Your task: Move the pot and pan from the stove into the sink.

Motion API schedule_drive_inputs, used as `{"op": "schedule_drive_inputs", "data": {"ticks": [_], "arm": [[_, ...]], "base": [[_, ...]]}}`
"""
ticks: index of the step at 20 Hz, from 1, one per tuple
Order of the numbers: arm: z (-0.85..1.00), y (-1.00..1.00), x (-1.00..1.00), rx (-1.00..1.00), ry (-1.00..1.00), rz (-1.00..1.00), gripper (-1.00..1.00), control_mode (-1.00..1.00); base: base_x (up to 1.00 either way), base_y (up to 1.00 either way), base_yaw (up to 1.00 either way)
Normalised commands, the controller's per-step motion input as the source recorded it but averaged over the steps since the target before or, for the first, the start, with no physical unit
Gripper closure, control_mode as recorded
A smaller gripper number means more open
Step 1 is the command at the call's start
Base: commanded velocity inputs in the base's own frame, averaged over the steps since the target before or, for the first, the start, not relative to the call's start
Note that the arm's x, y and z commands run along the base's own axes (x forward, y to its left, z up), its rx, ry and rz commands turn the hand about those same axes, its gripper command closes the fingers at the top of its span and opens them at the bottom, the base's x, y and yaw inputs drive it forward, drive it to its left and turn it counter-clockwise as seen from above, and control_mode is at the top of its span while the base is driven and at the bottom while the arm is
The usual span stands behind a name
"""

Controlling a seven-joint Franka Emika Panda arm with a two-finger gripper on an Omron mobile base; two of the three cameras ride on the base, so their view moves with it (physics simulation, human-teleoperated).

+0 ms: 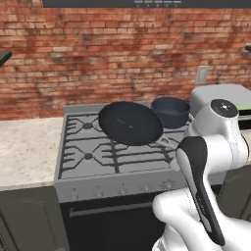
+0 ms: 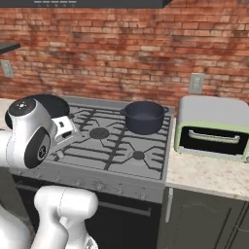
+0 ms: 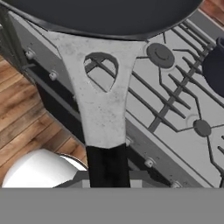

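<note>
The pan (image 1: 130, 122), black and shallow, hangs a little above the stove (image 1: 88, 157), over its middle grates. Its long handle (image 3: 103, 100) is silver near the rim and black lower down, where it runs between the fingers of my gripper (image 3: 107, 173), which is shut on it. In the right base view the pan (image 2: 48, 104) shows partly behind my arm, over the left side of the stove (image 2: 112, 151). The pot (image 1: 170, 110), deep and dark blue-grey, stands on the back right burner, also seen as the pot (image 2: 144, 116) and at the hand view's right edge (image 3: 216, 65). The sink is out of view.
A grey-green toaster oven (image 2: 214, 129) stands on the counter right of the stove, close to the pot. Pale stone counter (image 1: 27, 152) lies left of the stove. A brick wall (image 1: 98, 54) runs behind. Wooden floor (image 3: 26, 118) shows below the stove's front edge.
</note>
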Motion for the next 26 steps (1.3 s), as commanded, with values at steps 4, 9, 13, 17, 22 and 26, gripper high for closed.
{"op": "schedule_drive_inputs", "data": {"ticks": [4, 9, 13, 17, 22, 26], "arm": [[0.0, 0.0, 0.0, 0.0, 0.0, 0.0, 1.0, 1.0], [0.0, 0.0, 0.0, 0.0, 0.0, 0.0, 1.0, 1.0], [0.0, 0.0, 0.0, 0.0, 0.0, 0.0, 1.0, 1.0], [0.0, 0.0, 0.0, 0.0, 0.0, 0.0, 1.0, 1.0], [0.0, 0.0, 0.0, 0.0, 0.0, 0.0, 1.0, 1.0], [0.0, 0.0, 0.0, 0.0, 0.0, 0.0, 1.0, 1.0]], "base": [[-0.45, 0.0, 0.35], [-0.39, 0.0, 0.39], [-0.33, 0.0, 0.38], [-0.32, -0.02, 0.37], [-0.28, -0.05, 0.37], [-0.29, -0.1, 0.34]]}}
